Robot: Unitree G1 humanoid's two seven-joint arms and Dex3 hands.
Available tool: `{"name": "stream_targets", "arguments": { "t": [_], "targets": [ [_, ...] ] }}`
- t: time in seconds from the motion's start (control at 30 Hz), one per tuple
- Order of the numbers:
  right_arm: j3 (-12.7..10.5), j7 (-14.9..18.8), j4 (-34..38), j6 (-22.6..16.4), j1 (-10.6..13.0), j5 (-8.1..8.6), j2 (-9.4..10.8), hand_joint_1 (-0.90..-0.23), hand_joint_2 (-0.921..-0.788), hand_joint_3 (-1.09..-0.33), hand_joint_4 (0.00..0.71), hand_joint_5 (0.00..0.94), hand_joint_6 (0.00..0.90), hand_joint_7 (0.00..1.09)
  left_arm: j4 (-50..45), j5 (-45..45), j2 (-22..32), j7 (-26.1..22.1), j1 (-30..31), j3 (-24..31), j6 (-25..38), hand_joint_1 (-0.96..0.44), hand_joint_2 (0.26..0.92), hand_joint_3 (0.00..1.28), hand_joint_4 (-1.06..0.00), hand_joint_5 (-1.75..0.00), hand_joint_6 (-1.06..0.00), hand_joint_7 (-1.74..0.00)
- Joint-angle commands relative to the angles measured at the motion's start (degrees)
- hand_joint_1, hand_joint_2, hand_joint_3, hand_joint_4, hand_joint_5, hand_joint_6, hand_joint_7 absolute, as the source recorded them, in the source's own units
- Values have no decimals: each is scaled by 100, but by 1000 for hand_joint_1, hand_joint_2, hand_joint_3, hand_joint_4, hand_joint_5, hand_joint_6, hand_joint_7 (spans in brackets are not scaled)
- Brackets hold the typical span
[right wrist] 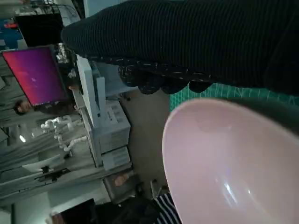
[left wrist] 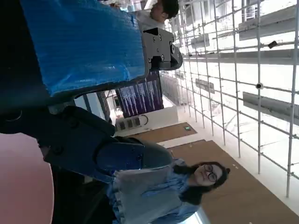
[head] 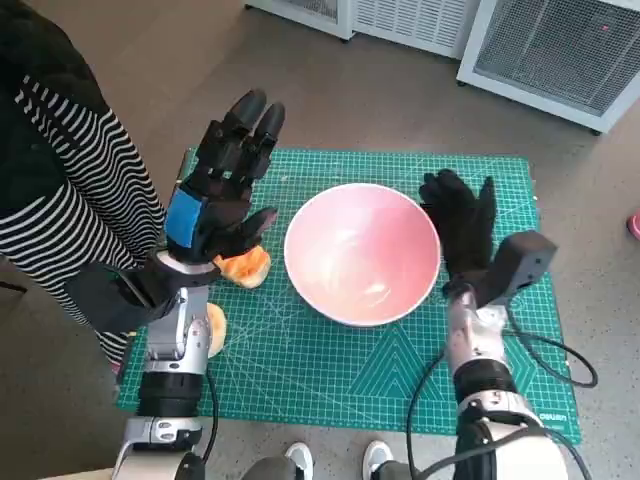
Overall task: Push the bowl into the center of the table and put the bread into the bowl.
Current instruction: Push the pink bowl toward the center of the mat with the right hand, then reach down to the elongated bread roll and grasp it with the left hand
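**A:** Your pink bowl [head: 362, 252] sits about mid-worktop on the green cutting mat [head: 300, 370], mouth straight up; being round, it has no long axis. The bread [head: 243, 266] lies just left of it, partly hidden, so you cannot read its heading.

**B:** And your hands?

**A:** The left robot hand [head: 222, 190] hovers over the bread, fingers spread, grasping nothing. The right robot hand [head: 462, 222] stands at the bowl's right rim, released too.

**B:** Risks?

**A:** Close carelessly and you may squash the soft bread or knock the bowl aside.
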Motion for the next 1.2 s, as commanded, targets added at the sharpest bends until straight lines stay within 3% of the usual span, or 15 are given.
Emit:
{"name": "stream_targets", "arguments": {
  "t": [0.03,0.27,0.6,0.73,0.9,0.93,1.03,1.2],
  "targets": [
    [56,42,-513,-160,262,-68,-173,-626,-921,-830,98,0,94,298,-50,6,22,-3,30,2,-56,-648,921,317,-58,-16,1,-350],
    [271,188,-1963,-557,769,-91,-279,-662,-921,-779,88,2,90,308,-94,-22,25,-6,-4,4,-33,-657,921,314,-62,-17,1,-346],
    [661,435,-4560,-442,1582,36,-400,-709,-921,-730,118,15,117,345,-75,11,316,-118,-178,59,12,-656,921,305,-68,-16,1,-374],
    [773,531,-5270,-314,1796,133,-451,-724,-921,-725,139,22,135,362,60,208,791,-285,-343,106,-72,-653,921,269,-77,-18,1,-406],
    [841,604,-5863,-141,1993,187,-522,-732,-921,-722,150,24,143,374,605,1036,1784,-533,-707,35,-766,-620,909,133,-117,-23,1,-469],
    [843,605,-5970,-101,2037,192,-539,-734,-921,-716,155,25,147,379,687,1235,1995,-557,-780,-8,-860,-575,845,86,-166,-30,-73,-453],
    [852,556,-6314,46,2184,152,-591,-731,-921,-719,160,24,141,384,847,1824,2760,-812,-1043,-233,-789,-561,818,51,-180,-19,-124,-396],
    [851,480,-6604,216,2309,58,-657,-727,-921,-721,158,18,131,389,1166,2057,3306,-1350,-1402,-549,-509,-425,774,14,-216,-14,-204,-355]
  ]
}}
